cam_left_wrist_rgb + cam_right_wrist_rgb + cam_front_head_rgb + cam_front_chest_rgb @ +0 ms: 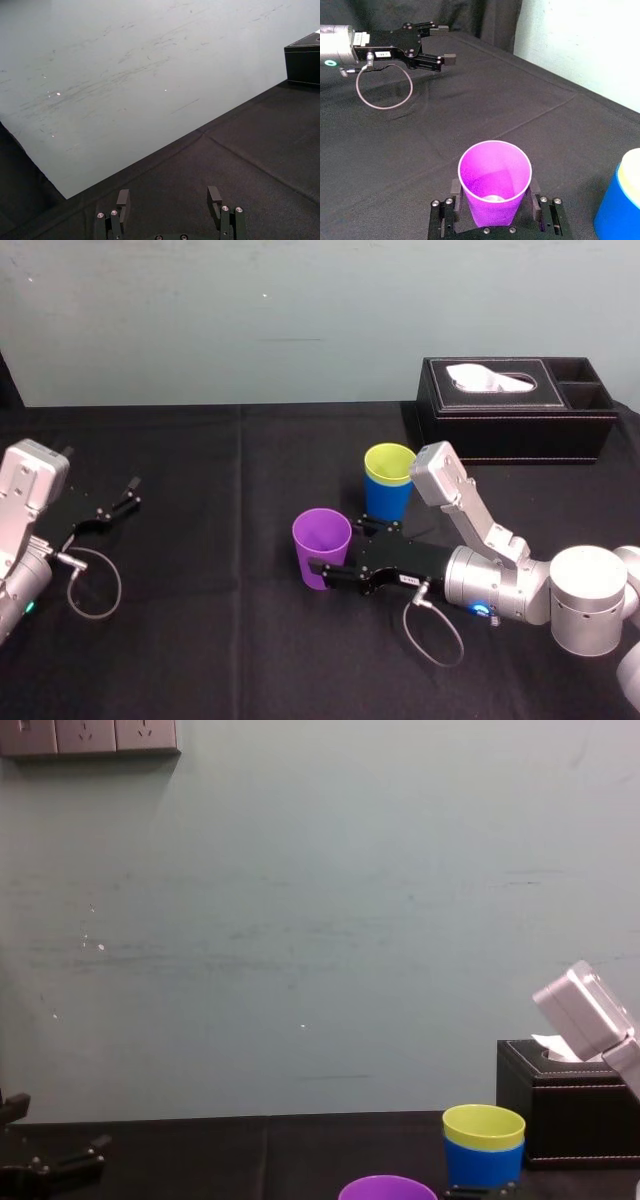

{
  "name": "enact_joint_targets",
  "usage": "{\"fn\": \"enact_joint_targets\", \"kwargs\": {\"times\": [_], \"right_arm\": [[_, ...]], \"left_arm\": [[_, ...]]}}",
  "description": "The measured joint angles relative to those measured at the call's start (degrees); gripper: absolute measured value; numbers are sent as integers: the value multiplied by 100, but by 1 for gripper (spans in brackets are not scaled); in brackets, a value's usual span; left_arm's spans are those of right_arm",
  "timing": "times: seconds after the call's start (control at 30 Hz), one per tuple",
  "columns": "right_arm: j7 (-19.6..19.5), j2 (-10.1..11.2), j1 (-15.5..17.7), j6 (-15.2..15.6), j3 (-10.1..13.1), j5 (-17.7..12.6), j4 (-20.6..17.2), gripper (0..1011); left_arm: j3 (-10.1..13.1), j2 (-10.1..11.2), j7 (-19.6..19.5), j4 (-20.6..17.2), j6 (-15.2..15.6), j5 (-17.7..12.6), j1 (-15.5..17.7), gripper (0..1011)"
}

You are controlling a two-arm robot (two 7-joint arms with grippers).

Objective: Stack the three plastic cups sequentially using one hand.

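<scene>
The purple cup (322,540) (495,175) stands upright on the black cloth, mouth up and with nothing inside. My right gripper (335,548) (495,192), the hand with the white label, reaches in from the right and is closing around the cup's lower part, one finger on each side. Just behind it the yellow-green cup (390,462) (484,1125) is nested inside the blue cup (386,500) (484,1162), with only its rim showing. My left gripper (120,495) (170,200) rests open and idle at the far left.
A black leather tissue box (515,410) (570,1105) sits at the back right, behind the nested cups. A cable loop (95,585) lies by the left arm. The black cloth (220,570) lies bare between the two arms.
</scene>
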State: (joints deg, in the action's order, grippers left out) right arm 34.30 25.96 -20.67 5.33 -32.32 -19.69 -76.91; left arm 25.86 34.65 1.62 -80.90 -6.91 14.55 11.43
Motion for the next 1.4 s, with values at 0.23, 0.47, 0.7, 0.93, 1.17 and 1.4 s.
{"fn": "enact_joint_targets", "kwargs": {"times": [0.23, 0.47, 0.7, 0.93, 1.17, 1.4], "right_arm": [[0, 3, 3, -4, 5, -3, -5, 736], [-1, 6, 7, -10, 10, -7, -10, 710], [0, 6, 9, -10, 11, -8, -11, 705], [-82, 82, 130, -41, 108, -60, -244, 705], [-332, 243, 287, 281, 303, -146, -771, 705], [-544, 408, 403, 645, 583, -372, -1304, 705]], "left_arm": [[0, 0, 0, 0, 0, 0, 0, 1010], [0, 0, 0, 0, 0, 0, 0, 1010], [0, 0, 0, 0, 0, 0, 0, 1010], [0, 0, 0, 0, 0, 0, 0, 1010], [0, 0, 0, 0, 0, 0, 0, 1010], [0, 0, 0, 0, 0, 0, 0, 1010]]}}
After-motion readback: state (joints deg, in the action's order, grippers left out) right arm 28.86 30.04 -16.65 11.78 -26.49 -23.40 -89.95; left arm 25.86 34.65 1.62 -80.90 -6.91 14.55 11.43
